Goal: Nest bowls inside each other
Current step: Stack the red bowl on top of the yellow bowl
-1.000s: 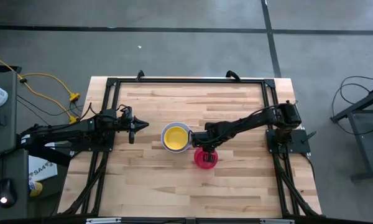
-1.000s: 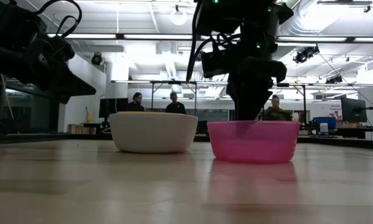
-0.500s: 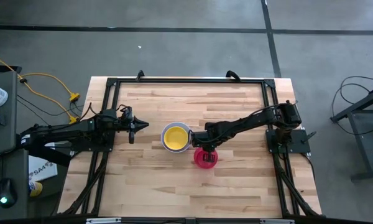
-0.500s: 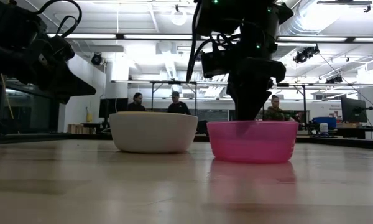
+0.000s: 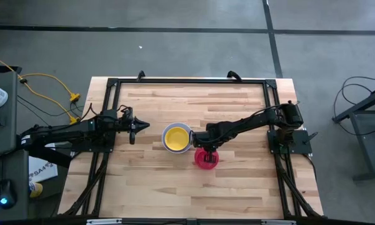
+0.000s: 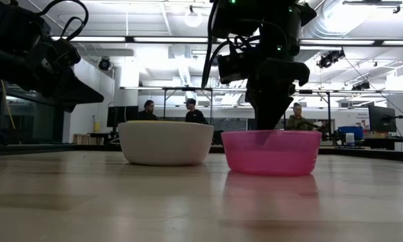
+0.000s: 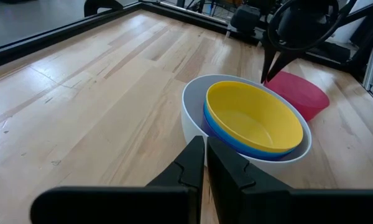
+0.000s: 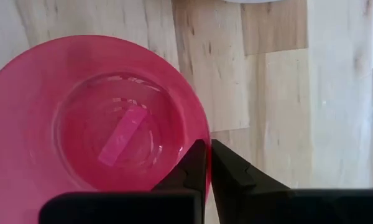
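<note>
Right gripper (image 8: 204, 163): pinched shut on the rim of the red bowl (image 8: 81, 130), which sat on the table (image 5: 237, 187) just beside the white bowl (image 5: 186, 139).
Stack: yellow bowl (image 7: 252, 115) over blue bowl (image 7: 236, 144), nested in the white one.
Left gripper (image 7: 205, 163): closed, empty, waiting apart.
Risk: the thin rim grip could slip or tilt the red bowl, knocking the stack.

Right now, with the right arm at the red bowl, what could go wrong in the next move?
1. The right gripper is shut on only the thin rim of the red bowl, so the bowl could tilt or slip when lifted.
2. The white bowl with the yellow bowl inside stands close beside it; a swinging red bowl might knock this stack.
3. The left gripper waits near the stack, so the arms could crowd each other.
</note>
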